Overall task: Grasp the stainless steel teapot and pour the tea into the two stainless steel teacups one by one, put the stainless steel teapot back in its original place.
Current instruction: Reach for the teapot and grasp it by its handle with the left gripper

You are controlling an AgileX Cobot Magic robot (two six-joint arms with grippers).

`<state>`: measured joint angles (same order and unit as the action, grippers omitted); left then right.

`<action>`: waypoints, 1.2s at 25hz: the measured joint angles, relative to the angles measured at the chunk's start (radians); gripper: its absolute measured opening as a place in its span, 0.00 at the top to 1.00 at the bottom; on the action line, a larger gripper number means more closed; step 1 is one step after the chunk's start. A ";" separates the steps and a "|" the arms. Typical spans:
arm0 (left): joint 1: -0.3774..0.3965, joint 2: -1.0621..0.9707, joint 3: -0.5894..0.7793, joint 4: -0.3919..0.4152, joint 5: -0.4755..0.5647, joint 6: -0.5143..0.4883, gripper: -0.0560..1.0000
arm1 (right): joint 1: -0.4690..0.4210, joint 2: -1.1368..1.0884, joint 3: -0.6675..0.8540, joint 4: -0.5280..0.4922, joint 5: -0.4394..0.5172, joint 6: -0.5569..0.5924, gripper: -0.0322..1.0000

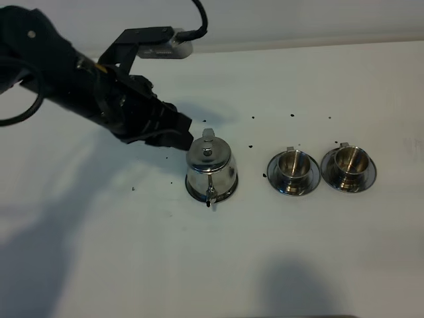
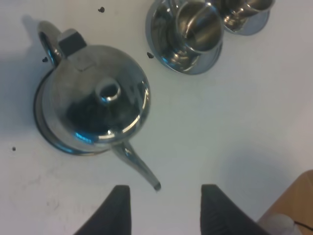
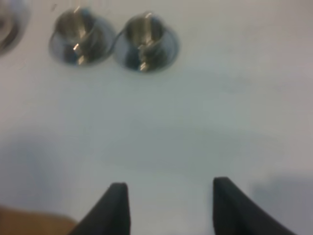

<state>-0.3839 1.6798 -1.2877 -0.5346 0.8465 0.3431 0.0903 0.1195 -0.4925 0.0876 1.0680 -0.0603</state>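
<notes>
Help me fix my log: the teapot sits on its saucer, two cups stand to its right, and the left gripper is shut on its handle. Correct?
Not quite. The left wrist view shows the left gripper open and empty, short of the teapot. The rest holds.

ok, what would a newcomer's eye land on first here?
The shiny, squat steel teapot with a knobbed lid sits mid-table on its round steel saucer, and the black left arm's open pincer hovers close beside it. To its right, two small steel teacups stand side by side on saucers. Black specks dot the white table.
</notes>
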 joint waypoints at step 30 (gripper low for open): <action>-0.089 0.433 -0.668 0.349 0.341 -0.343 0.59 | -0.105 -0.125 0.000 0.012 -0.001 0.001 0.76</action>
<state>-0.4728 2.1129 -1.9554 -0.1861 1.1880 0.0000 -0.0149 -0.0059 -0.4925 0.0999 1.0670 -0.0594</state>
